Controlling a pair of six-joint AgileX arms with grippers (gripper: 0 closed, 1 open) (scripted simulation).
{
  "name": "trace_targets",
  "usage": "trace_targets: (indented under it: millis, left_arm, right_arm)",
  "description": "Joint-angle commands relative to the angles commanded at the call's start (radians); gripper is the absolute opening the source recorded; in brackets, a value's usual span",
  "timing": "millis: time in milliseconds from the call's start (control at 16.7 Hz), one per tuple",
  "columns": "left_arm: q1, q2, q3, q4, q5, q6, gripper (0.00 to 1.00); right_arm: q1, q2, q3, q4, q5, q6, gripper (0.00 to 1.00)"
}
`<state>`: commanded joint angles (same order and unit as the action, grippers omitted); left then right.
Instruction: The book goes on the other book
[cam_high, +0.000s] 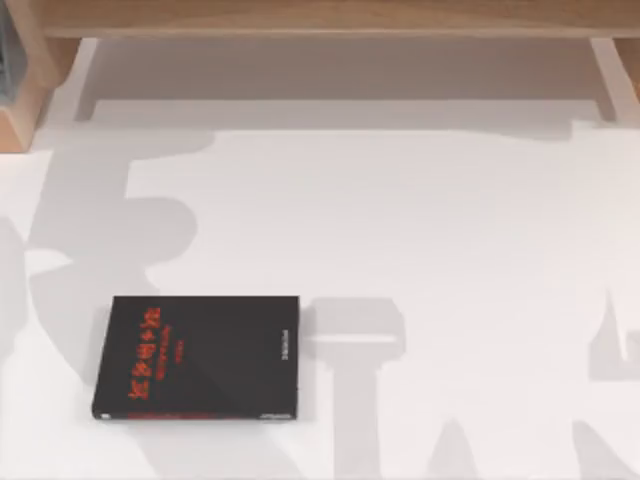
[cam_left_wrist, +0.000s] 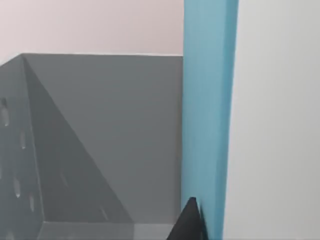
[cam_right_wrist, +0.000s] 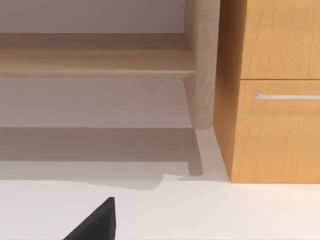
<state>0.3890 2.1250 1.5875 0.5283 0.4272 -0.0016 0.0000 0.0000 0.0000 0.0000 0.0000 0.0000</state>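
Black fingertip (cam_left_wrist: 192, 222) of our left gripper sits right against the light-blue book (cam_left_wrist: 207, 110) in the left wrist view; the cover stands upright and touches it. We cannot tell how far the fingers are apart, nor whether they have the book clamped or merely rest beside it. Behind the book is a grey perforated holder (cam_left_wrist: 100, 150), with a pale wall above. Our right gripper shows one dark fingertip (cam_right_wrist: 97, 222) low in its wrist view, over the white tabletop (cam_right_wrist: 200, 210), facing a wooden cabinet (cam_right_wrist: 275, 125) with a drawer handle (cam_right_wrist: 287, 96) and a wooden shelf (cam_right_wrist: 95, 60); its opening is likewise unreadable, and it seems idle. From above, the other book (cam_high: 198, 357), black with red lettering, lies flat at the table's (cam_high: 450, 250) lower left, nothing on it. We judge the step in hand to be taking the blue book from its stand. Next calls for a secure hold, a lift clear of the holder, a carry over, then turning it flat onto the black cover.
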Motion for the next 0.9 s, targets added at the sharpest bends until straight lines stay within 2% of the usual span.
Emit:
trace_targets:
  millis: [540, 720, 900]
  left_arm:
    - [0.001, -0.047, -0.029, -0.013, -0.002, 0.009, 0.0]
    - [-0.025, -0.122, -0.089, -0.009, -0.085, 0.069, 0.0]
    - [-0.07, -0.252, -0.213, -0.009, -0.252, 0.177, 0.0]
  right_arm:
    - [0.0, 0.0, 0.0, 0.0, 0.0, 0.0, 1.0]
    - [0.0, 0.0, 0.0, 0.0, 0.0, 0.0, 1.0]
    - [0.0, 0.0, 0.0, 0.0, 0.0, 0.0, 1.0]
